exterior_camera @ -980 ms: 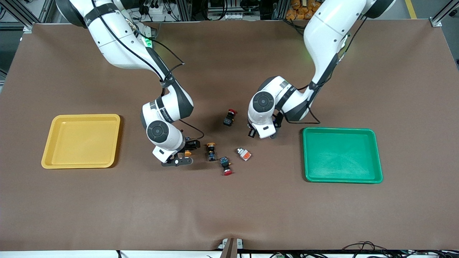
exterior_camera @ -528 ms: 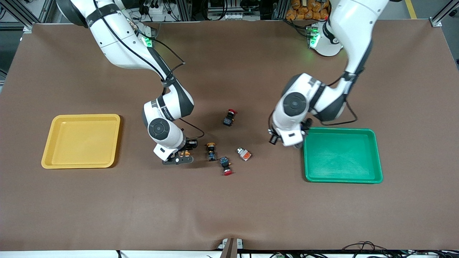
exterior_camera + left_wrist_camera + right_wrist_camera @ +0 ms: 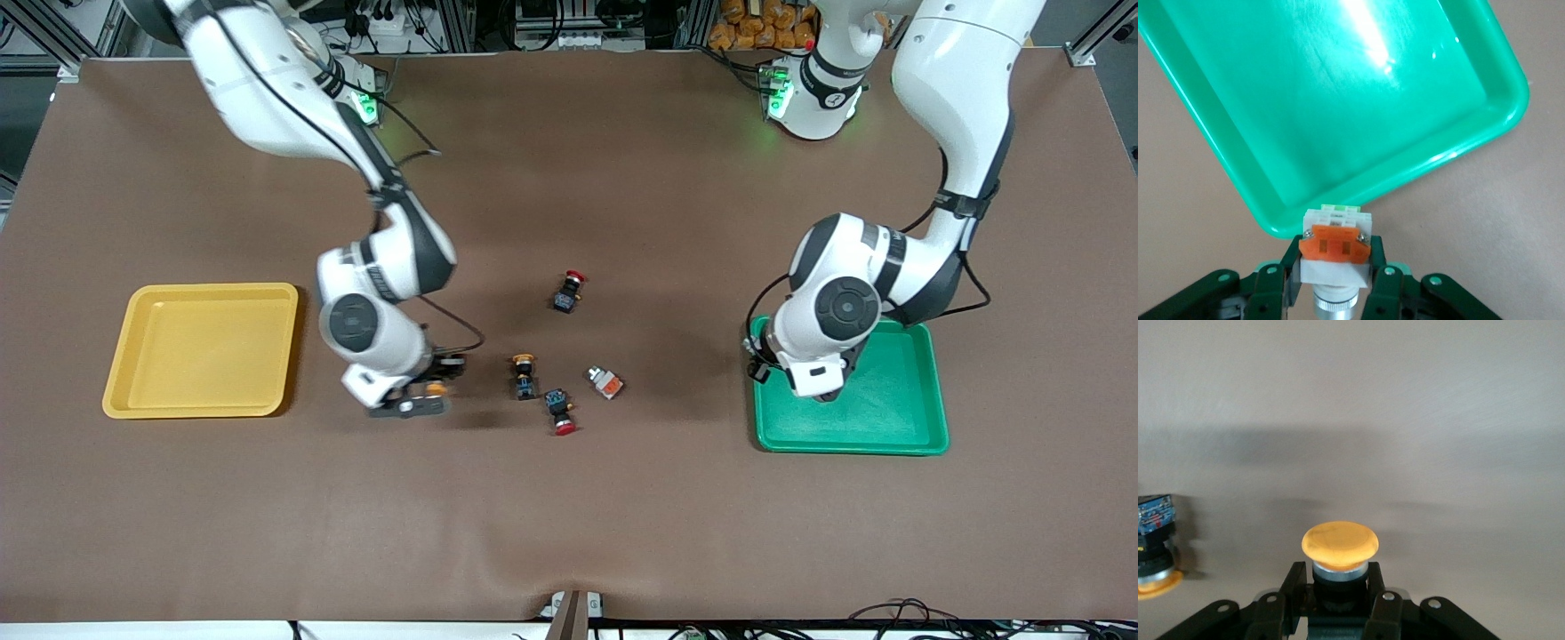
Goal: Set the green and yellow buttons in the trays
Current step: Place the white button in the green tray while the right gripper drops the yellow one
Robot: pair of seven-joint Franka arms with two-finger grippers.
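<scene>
Over the green tray (image 3: pixel 898 436), at its corner toward the table's middle, your left gripper (image 3: pixel 1335 283) pinches a white-grey button (image 3: pixel 1336 250) by its sides, orange patch facing the wrist camera. Its long axis runs along the fingers, metal collar back between them, green-tipped end pointing down at the tray rim. Release here and it could strike the rim and tip onto the table, so carry it further over the tray floor first.

Your right gripper (image 3: pixel 1336 603) hangs above bare table between the yellow tray (image 3: pixel 200 349) and the loose parts, clamped on a yellow-capped button (image 3: pixel 1340 550), cap pointing outward from the fingers. The grip sits on the black neck just behind the cap; a quick swing could twist it loose.

On the table lie another yellow-capped button (image 3: pixel 524 374), a white-grey block (image 3: pixel 605 382) and two red-capped buttons (image 3: pixel 560 411).
</scene>
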